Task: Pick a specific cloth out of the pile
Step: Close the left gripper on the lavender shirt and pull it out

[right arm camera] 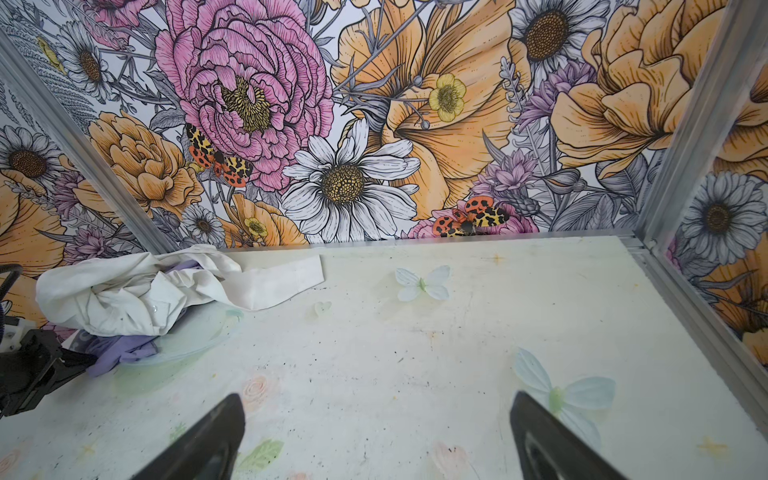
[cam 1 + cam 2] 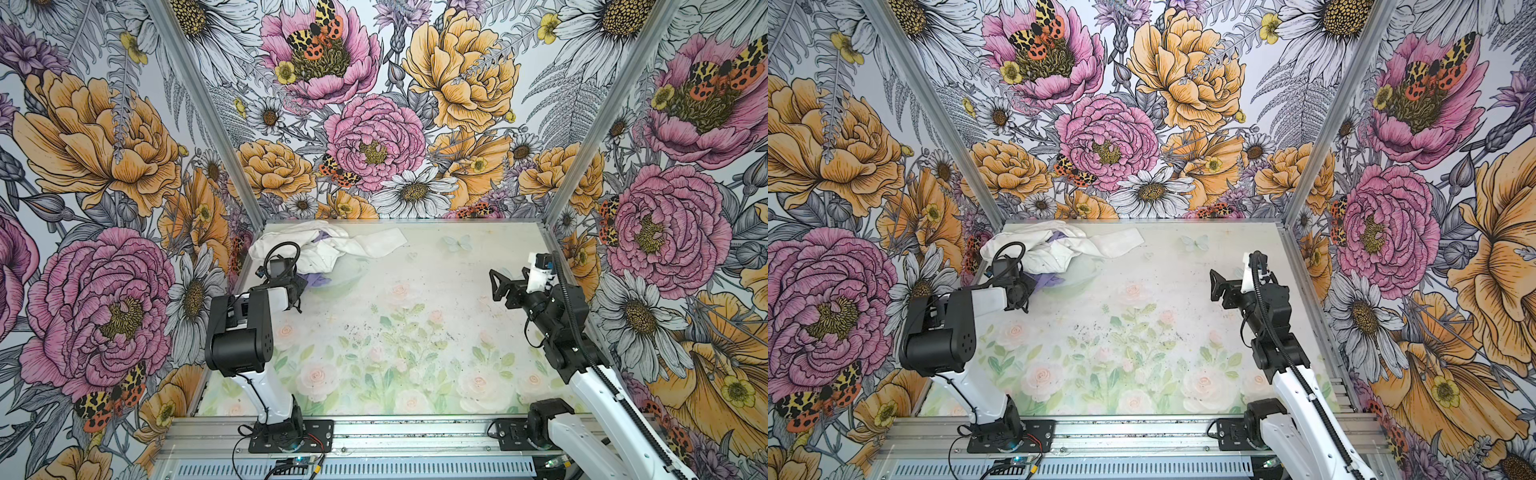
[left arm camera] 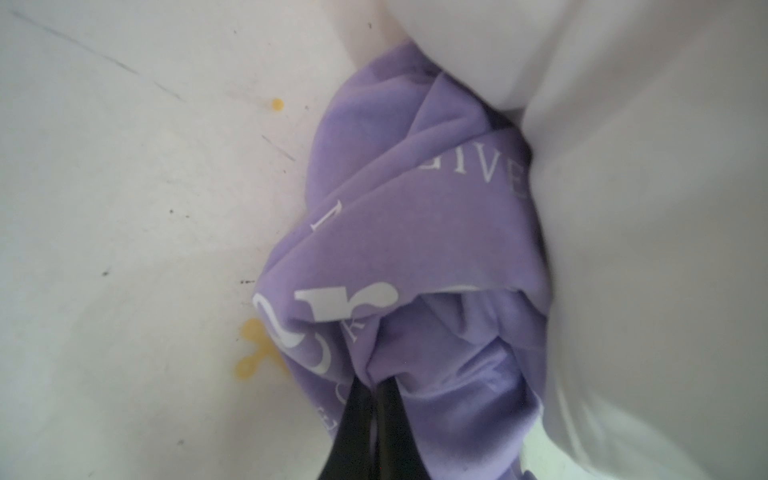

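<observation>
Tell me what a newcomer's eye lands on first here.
The loud floral walls on every side dominate. Next comes the white pile in the table's far-left corner, with the lavender cloth, white-lettered, pinched by the shut left fingers. The right fingers hang open on the right, holding nothing.

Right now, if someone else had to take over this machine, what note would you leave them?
Left gripper: shut on a bunched fold of the purple cloth.
Right gripper: open, empty, hovering over the bare table on the right.
White pile: far left corner of the table. Most of the cloth lies under it, with one end poking out at the front.
Done: cloth gripped.
Left: pull it clear of the pile and set it apart.
</observation>
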`<action>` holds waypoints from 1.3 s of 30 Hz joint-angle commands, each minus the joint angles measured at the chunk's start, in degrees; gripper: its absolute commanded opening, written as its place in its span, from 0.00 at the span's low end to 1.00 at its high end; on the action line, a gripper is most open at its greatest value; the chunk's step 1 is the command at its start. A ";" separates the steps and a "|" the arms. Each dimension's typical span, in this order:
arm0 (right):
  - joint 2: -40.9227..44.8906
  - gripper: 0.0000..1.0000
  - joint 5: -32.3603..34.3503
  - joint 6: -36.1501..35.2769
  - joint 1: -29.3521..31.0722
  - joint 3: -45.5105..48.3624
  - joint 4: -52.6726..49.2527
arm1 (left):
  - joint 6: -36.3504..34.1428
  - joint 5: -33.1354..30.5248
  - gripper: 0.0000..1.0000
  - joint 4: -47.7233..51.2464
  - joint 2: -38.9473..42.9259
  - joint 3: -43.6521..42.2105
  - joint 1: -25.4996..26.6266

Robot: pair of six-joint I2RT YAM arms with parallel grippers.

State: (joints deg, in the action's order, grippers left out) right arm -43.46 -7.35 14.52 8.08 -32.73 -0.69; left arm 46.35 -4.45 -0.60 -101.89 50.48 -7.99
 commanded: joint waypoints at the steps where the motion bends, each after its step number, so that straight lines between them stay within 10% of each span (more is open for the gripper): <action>1: 1.18 1.00 0.42 -0.77 0.41 0.56 -0.19 | -0.82 0.40 0.00 0.57 2.91 0.19 0.23; 39: 4.92 1.00 -0.76 0.80 0.45 0.22 -2.30 | -0.91 -0.21 0.00 5.72 25.55 -0.17 -0.19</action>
State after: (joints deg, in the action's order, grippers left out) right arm -39.31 -7.42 14.57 8.08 -32.73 -2.79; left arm 46.35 -4.32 5.50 -78.39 48.97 -7.99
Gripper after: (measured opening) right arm 0.995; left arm 0.051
